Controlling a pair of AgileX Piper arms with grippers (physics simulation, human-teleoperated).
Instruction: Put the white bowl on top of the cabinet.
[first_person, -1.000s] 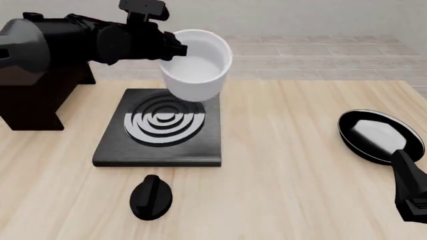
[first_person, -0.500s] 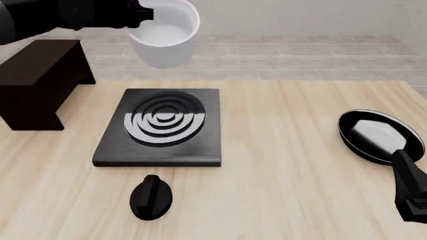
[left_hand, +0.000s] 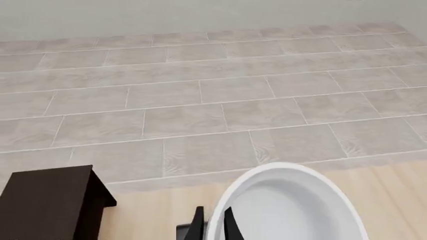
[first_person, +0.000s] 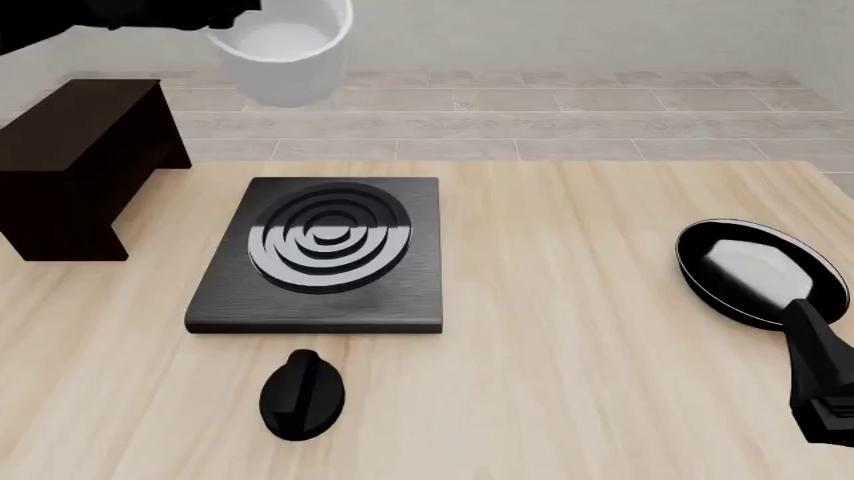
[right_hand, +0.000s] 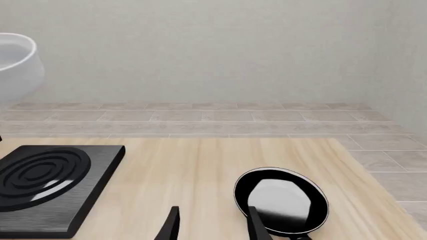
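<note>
White bowl (first_person: 283, 52) carried leftward, higher, nearer cabinet (first_person: 83, 160).

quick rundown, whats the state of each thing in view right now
white bowl: upright, lifted clear of the table, rim pinched by the left gripper
cabinet: standing on the table, flat top bare
stove plate: flat on the table, nothing on it
knob: on the table in front of the stove plate
frying pan: flat on the table, empty
right gripper: open, holding nothing, fingers near the pan
</note>
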